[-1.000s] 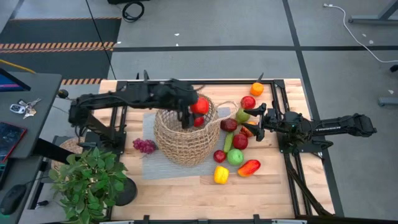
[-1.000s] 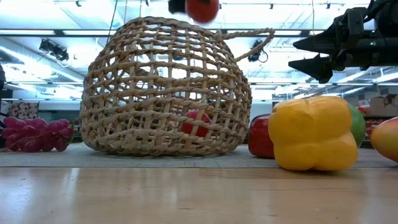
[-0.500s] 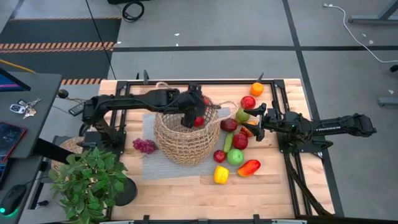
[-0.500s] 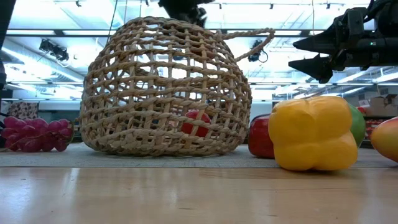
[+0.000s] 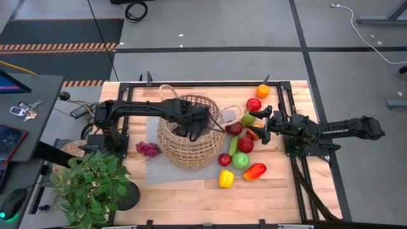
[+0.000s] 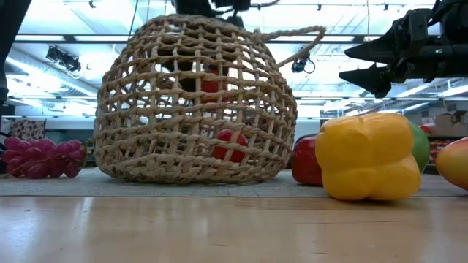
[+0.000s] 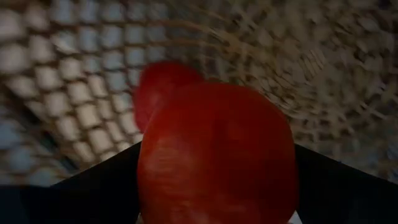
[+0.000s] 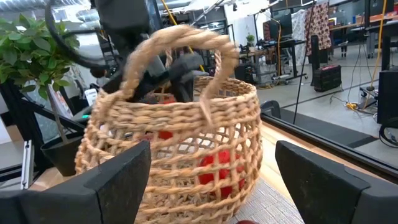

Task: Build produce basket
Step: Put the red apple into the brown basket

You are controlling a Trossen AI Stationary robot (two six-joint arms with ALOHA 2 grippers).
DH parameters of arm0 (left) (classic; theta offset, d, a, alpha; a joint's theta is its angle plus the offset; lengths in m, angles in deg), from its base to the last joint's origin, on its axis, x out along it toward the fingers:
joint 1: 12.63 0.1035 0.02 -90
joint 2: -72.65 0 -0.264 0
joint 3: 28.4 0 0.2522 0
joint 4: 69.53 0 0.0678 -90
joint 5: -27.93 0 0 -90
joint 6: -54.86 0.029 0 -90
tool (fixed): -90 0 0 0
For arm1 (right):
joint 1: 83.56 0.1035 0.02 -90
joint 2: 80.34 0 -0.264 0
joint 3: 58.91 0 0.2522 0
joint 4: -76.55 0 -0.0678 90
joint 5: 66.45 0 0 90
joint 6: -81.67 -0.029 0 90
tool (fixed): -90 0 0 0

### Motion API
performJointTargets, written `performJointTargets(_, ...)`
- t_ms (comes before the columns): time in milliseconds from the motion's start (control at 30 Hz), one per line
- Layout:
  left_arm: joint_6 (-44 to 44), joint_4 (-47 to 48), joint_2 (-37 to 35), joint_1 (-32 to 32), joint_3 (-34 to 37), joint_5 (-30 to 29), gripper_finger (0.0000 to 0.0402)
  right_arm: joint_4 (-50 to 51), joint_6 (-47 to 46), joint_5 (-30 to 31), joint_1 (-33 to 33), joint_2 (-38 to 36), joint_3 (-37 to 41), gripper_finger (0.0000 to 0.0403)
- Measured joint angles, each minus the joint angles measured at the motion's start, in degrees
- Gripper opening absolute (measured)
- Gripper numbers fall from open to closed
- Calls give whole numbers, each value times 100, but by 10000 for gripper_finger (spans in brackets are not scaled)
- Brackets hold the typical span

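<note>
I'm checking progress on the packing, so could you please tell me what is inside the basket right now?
Inside the basket, the left gripper holds a red fruit, shown through the weave. A second red fruit lies at the bottom. The weave and arm may hide other pieces.

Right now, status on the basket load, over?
Left gripper inside basket, shut on red fruit. Right gripper open, hovering over loose produce. Nothing blocking.

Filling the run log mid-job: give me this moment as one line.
left gripper: inside basket, shut on red fruit | right gripper: open, over loose produce | red piece on basket floor
</note>
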Motion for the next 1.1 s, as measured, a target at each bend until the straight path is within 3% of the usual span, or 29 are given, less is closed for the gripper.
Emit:
performJointTargets(333, -401, -19, 104, -5, 228, 140, 332, 1, 0, -2, 0, 0, -2, 348)
performJointTargets(767, -401, -877, 91, -3, 1249, 333, 332, 1, 0, -2, 0, 0, -2, 348)
performJointTargets(1100, -403, -1294, 89, 57, 1434, 335, 332, 1, 0, -2, 0, -2, -2, 348)
